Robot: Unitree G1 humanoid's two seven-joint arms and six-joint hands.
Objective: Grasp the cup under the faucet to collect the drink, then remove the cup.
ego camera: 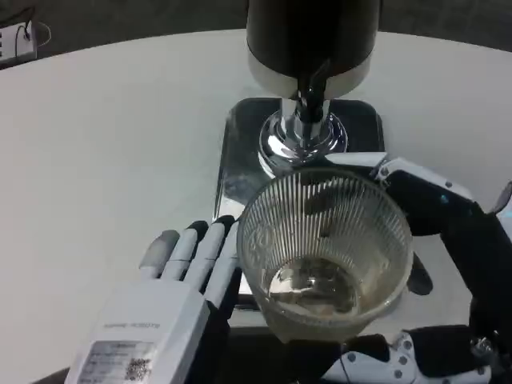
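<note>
The cup [324, 256], a clear ribbed glass, stands upright with its mouth opening upward and its long axis vertical, narrowing from a wide rim to a smaller base. A shallow pool of clear liquid lies at its bottom. It is held up in front of the near end of the shiny metal drip tray [240, 152], just before the chrome faucet [308, 120] that hangs from the black and silver dispenser [312, 40]; its base is lifted clear of the tray.

The right robot hand [432, 280] grasps the cup: white and black fingers wrap around its far right wall and another part of the hand comes under its near side.

The left robot hand [188, 276] lies just beside the cup's left wall, back upward, fingers stretched out together toward the far edge of the counter [112, 144]. Its fingertips are well above the tray. It holds nothing, and whether it touches the glass cannot be told.

A white power strip [16, 42] with a cable lies at the counter's far left corner.
</note>
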